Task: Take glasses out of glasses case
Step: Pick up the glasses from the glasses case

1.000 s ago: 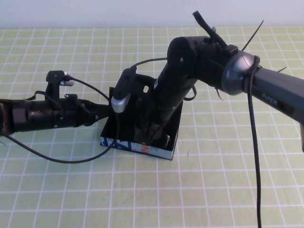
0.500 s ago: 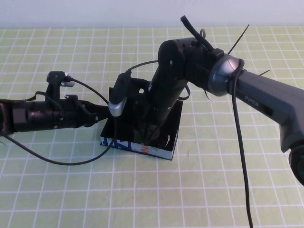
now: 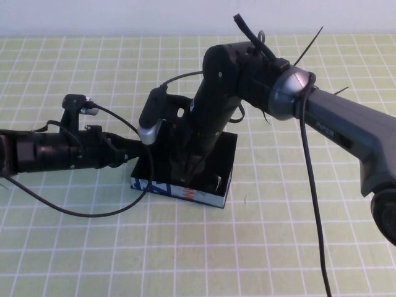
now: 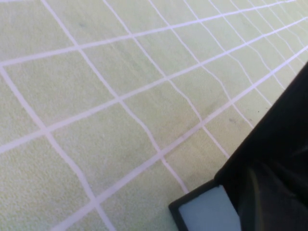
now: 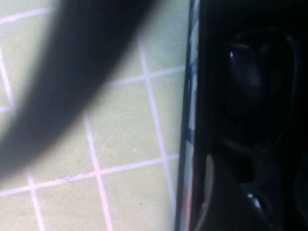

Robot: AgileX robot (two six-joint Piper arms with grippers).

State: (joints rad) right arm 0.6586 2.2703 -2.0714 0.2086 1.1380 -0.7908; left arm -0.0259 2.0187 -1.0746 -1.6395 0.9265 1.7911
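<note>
Glasses case (image 3: 207,166): it sits open in the middle of the green gridded surface (image 3: 74,247), printed white side facing you, with both arms crowded over it.
Glasses (image 5: 255,82): you can make out a dark lens and frame in the right wrist view, lying inside the case against its black lining; in the high view the arms hide nearly all of them.
Right gripper (image 3: 187,176): it is reaching down into the case from the right arm; you cannot tell from these views whether its fingers are spread or pinched on anything.
Left gripper (image 3: 143,148): it is at the case's left edge, apparently bracing the box or its lid; its finger state is hidden too, so you cannot tell.
Stage: judged from this, the glasses are not out yet.
Risk, case lifting: if the left arm's hold is weak, the whole box may rise with the glasses.
Risk, slip: black frame on black lining gives you little contrast, so a pinch on a thin rim or a lens could slide off.
Risk, collision: the two arms are very close; a careless lift could knock them together.
</note>
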